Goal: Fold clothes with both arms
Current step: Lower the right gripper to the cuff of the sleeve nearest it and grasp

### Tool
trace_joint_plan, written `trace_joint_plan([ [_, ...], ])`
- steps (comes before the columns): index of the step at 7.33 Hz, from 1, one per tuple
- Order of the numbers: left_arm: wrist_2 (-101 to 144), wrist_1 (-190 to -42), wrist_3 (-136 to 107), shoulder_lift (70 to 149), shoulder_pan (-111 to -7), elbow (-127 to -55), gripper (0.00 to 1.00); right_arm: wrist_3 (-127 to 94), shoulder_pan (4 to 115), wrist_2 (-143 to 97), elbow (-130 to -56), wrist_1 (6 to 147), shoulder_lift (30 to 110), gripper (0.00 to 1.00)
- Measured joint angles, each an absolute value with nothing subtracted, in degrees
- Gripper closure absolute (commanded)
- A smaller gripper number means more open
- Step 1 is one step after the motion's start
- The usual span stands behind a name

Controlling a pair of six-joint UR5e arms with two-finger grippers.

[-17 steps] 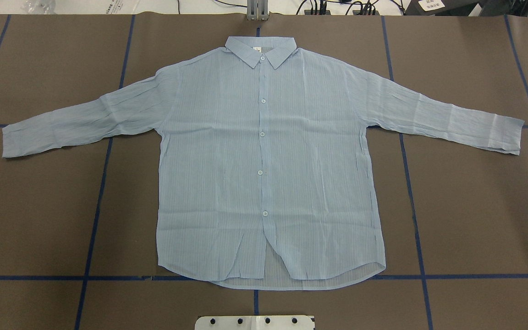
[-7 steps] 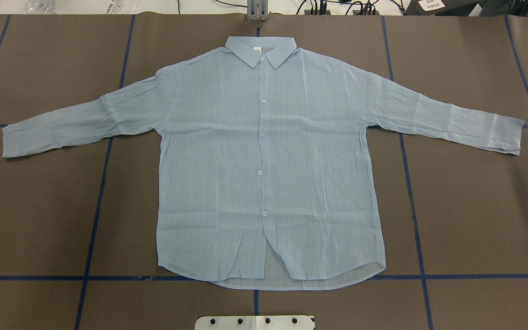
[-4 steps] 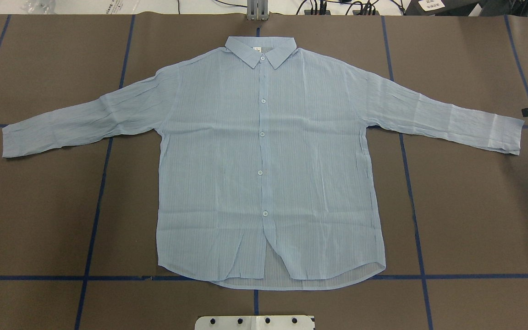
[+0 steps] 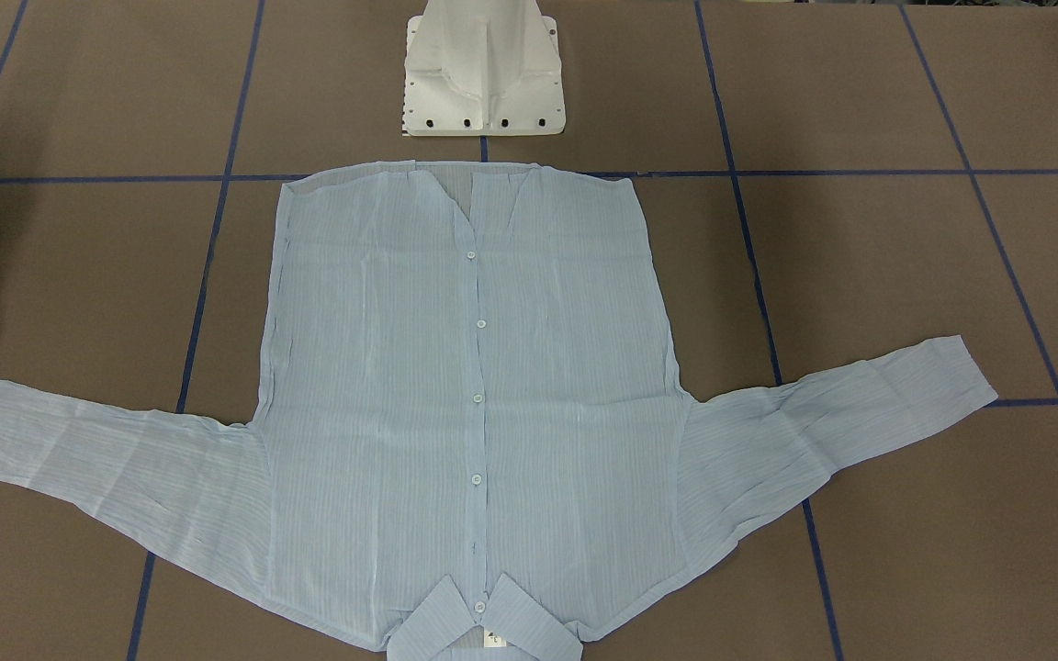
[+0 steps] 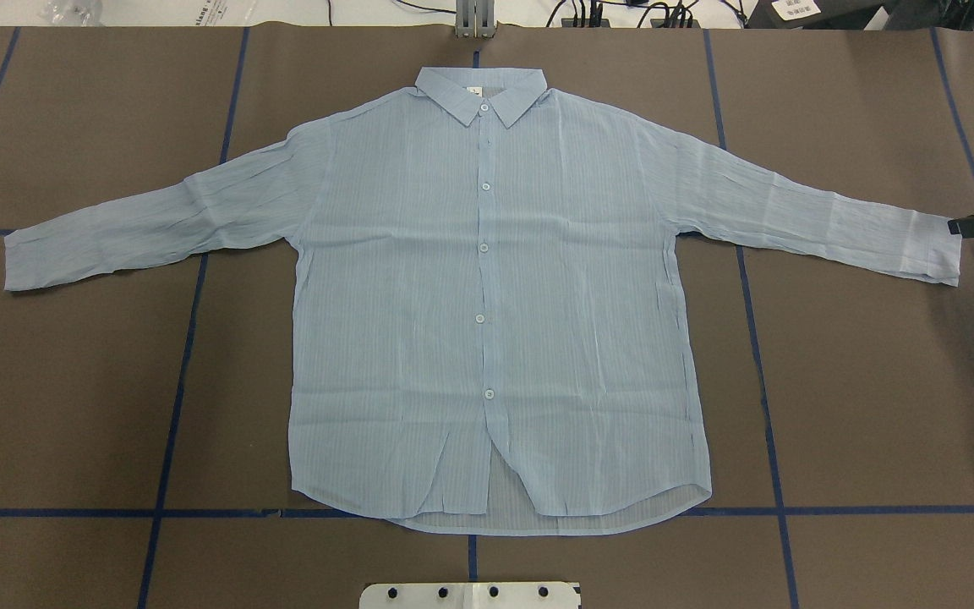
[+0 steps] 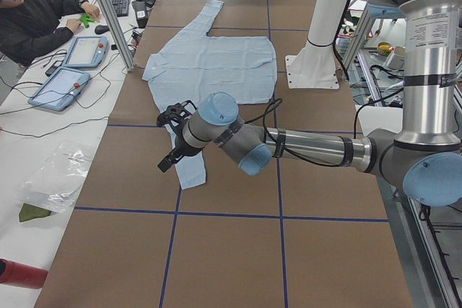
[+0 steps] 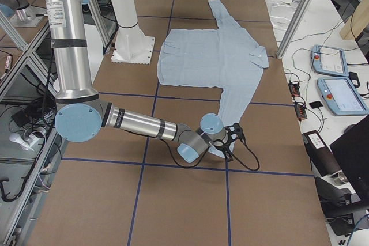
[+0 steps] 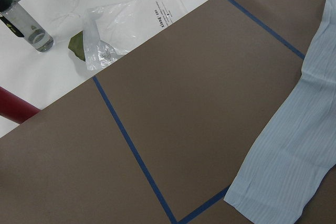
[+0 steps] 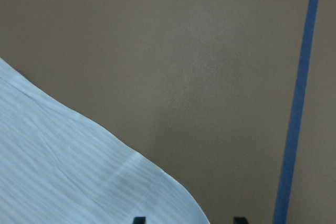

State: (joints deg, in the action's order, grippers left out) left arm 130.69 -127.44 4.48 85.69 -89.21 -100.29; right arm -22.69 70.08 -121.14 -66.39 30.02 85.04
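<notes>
The light blue striped shirt [image 5: 487, 296] lies flat and buttoned on the brown table, collar at the far side, both sleeves spread out. It also shows in the front view [image 4: 474, 395]. My right gripper [image 5: 958, 227] comes in low at the right sleeve's cuff [image 5: 931, 245]. In the right wrist view its fingertips [image 9: 138, 220] stand apart, open, one over the cuff [image 9: 79, 182], one over bare table. My left gripper [image 6: 170, 146] hovers above the left sleeve's cuff [image 8: 273, 192]. It shows only in the left side view, and it is open.
The white pedestal base [image 4: 483, 73] stands just on the near side of the shirt's hem. Blue tape lines [image 5: 174, 381] cross the brown table. A plastic bag [image 8: 126, 24] and a bottle [image 8: 26, 24] lie off the table's left end. An operator [image 6: 36, 16] sits by tablets [image 6: 61, 84].
My right gripper has come into the overhead view from the right edge and moved left up to the right cuff. The shirt has not moved.
</notes>
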Motion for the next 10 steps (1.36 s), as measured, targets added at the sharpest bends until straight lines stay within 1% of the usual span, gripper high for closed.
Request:
trace_joint_plan([
  [5,130.69,-127.46,4.48,85.59,-89.21,-100.2,0.0,-22.39,68.95,-119.46,-63.85,30.05,83.88,0.52],
  [6,130.69,-127.48,4.48,85.56,-89.21,-100.2,0.0,-22.33,68.79,-119.35,-63.52,30.06,83.68,0.58],
  [8,130.69,-127.55,4.48,85.52,-89.21,-100.2,0.0,-22.25,68.54,-119.2,-63.16,30.04,83.62,0.77],
  [10,130.69,-128.32,4.48,85.4,-89.21,-100.02,0.0,-22.24,68.48,-119.2,-63.16,29.98,83.96,0.83],
])
